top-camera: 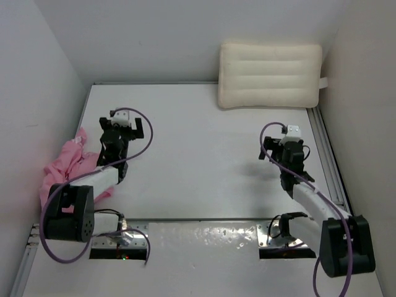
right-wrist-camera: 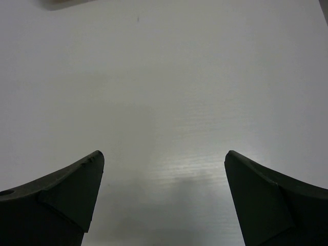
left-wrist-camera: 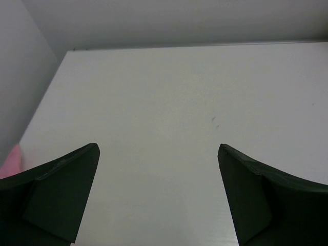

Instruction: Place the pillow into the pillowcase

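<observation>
Left tool (top-camera: pixel 125 129): the jaws are spread wide and nothing is held; in the left wrist view (left-wrist-camera: pixel 156 148) only bare bench (top-camera: pixel 204 154) is seen between the fingers.
Right tool (top-camera: pixel 281 143): the jaws are also spread wide and nothing is gripped (right-wrist-camera: pixel 164 154).
Pillow (top-camera: pixel 270 75): it is laid ahead of the right tool, well apart from it, against the back wall.
Tag (top-camera: pixel 323 83): it is seen on the pillow's right edge; it is too small for any writing to be read.
Pillowcase (top-camera: pixel 68 161): it is crumpled to the left of the left tool, by the side wall; its near part is covered by the left arm.
Cut off: only a pink corner (left-wrist-camera: pixel 10 161) is caught at the left edge of the left wrist view.
Unclear: a grey strip at the top edge of the right wrist view cannot be identified.
</observation>
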